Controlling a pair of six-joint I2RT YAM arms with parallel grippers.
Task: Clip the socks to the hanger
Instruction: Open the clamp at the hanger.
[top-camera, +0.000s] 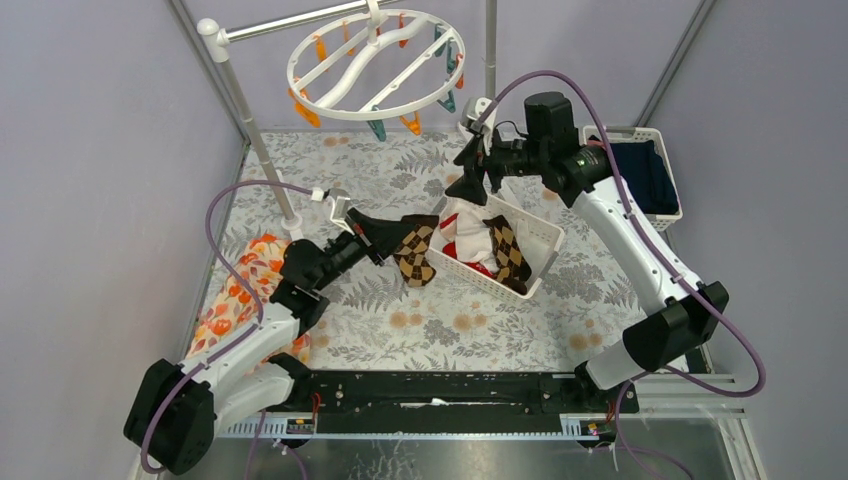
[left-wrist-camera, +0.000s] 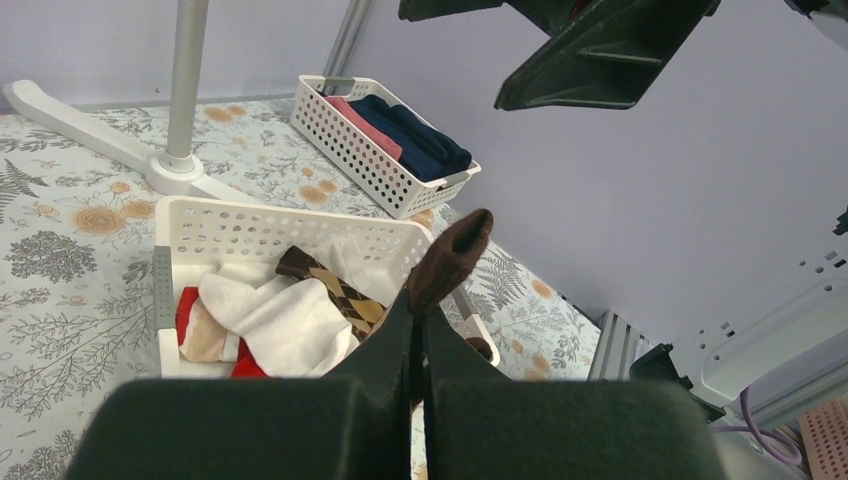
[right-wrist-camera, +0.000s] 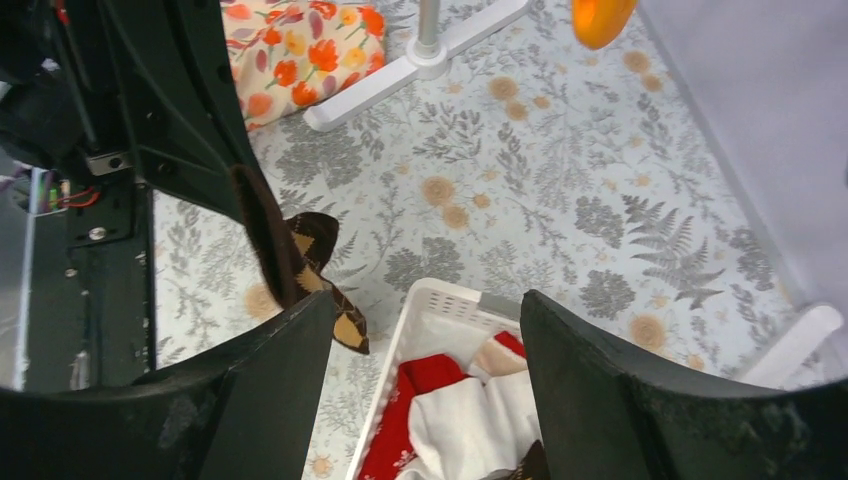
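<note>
The white round hanger with orange and teal clothespins hangs from a rail at the back. My left gripper is shut on a brown-and-tan argyle sock and holds it just left of the white sock basket. In the left wrist view the jaws pinch the sock's brown cuff. The basket holds red socks, a whitish sock and a second argyle sock. My right gripper is open and empty above the basket's far end.
A second white basket with navy and pink folded clothes stands at the back right. An orange floral cloth lies at the left. The rail's stand rises at the back left, its foot on the floral table cover.
</note>
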